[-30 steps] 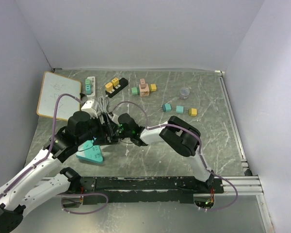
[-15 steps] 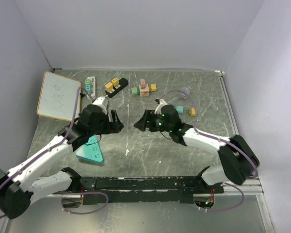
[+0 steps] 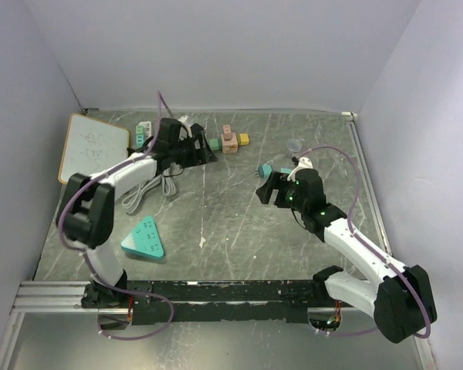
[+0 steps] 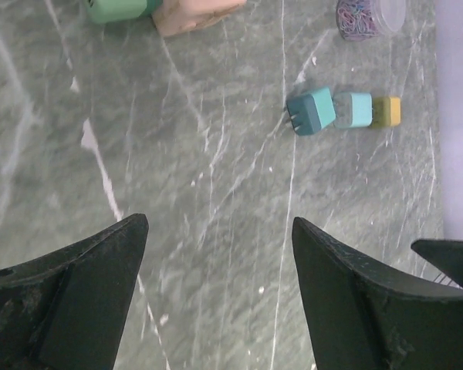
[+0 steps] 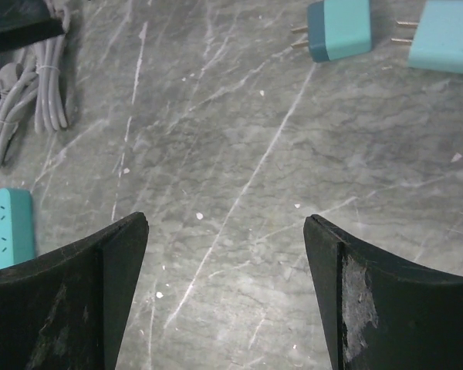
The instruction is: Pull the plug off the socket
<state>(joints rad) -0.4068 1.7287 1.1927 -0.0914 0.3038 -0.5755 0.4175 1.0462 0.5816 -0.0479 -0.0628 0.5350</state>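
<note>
Black left hand [image 4: 218, 222] rearward (jaws apart)

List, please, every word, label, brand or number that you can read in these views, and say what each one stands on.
No text can be read in any view.
Whiteboard: faint pen marks, too blurred to read.
Teal power strip: the small marks on its face look like socket slots, not letters.

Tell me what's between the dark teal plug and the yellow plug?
A light teal plug sits between the dark teal plug and the yellow plug; the left wrist view shows it.
</note>
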